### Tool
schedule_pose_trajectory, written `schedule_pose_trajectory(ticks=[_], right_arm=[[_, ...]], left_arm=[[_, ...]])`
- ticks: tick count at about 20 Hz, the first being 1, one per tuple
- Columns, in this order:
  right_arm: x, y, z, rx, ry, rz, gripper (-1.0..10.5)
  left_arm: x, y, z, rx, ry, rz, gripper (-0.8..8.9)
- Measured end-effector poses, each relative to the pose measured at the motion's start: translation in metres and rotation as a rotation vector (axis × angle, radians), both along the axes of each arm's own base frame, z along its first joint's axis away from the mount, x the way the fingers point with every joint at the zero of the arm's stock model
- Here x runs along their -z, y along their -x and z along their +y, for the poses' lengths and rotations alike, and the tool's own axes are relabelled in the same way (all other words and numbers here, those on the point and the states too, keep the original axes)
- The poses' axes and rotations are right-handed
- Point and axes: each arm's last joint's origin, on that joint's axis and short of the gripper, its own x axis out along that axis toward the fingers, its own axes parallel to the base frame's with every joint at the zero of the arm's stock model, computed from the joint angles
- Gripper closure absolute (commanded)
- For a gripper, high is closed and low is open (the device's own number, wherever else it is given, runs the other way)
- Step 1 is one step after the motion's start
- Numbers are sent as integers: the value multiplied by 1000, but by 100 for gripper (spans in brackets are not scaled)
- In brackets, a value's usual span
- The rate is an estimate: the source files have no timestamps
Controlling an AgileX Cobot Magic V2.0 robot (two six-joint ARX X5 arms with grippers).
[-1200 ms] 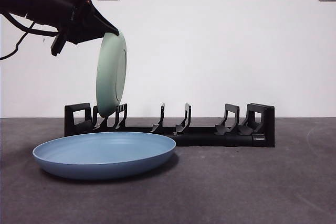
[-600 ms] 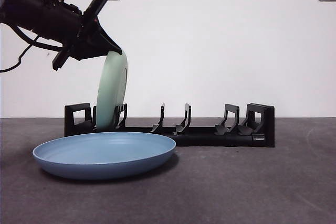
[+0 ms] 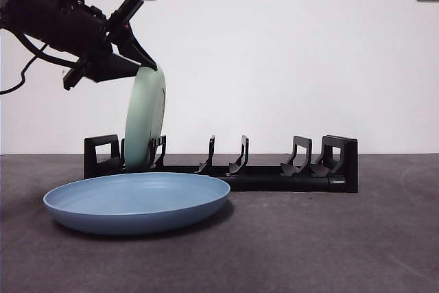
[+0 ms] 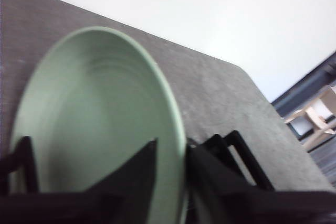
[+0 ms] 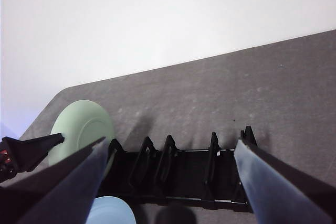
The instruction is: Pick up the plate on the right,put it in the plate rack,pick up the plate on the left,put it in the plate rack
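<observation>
The pale green round plastic plate (image 3: 145,118) stands almost upright in the slot at one end of the long low black plastic plate rack (image 3: 274,178), its lower edge between the dividers. The left gripper (image 3: 137,60) is at the top rim of this plate. In the left wrist view its jaws stand one on each side of the rim with a small gap, so I judge it is slightly open and not pressing the plate any more.

The wide blue shallow plastic plate (image 3: 136,200) lies flat on the dark grey table (image 3: 329,238), just in front of the rack, near the front edge of the table. The right gripper (image 5: 168,182) waits above the rack with its jaws wide apart and nothing between them.

The blue plate looks light, stiff and smooth, so it may slip. Its rim is thin and lies low on the table; I think the best hold is on this rim, one jaw under and one above.
</observation>
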Motion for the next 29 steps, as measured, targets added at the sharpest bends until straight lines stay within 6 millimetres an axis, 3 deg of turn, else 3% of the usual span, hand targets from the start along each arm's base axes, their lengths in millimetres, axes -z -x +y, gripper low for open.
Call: schedule_pose_trajectory(ticks=[10, 14, 17, 23, 29], right_arm=[[6, -6, 1, -3, 6, 46, 541], [14, -12, 3, -43, 4, 108, 541], [22, -18, 7, -140, -20, 168, 541], [50, -39, 21, -298, -58, 359, 541], [85, -60, 52, -413, -37, 531, 551]], left_arm=[[-3, 4, -4, 153, 0, -33, 465], [-23, 15, -7, 210, -22, -120, 466], [-50, 33, -8, 239, -64, -246, 466], [-98, 87, -6, 291, -252, -470, 468], [-117, 143, 0, 221, -569, -556, 471]])
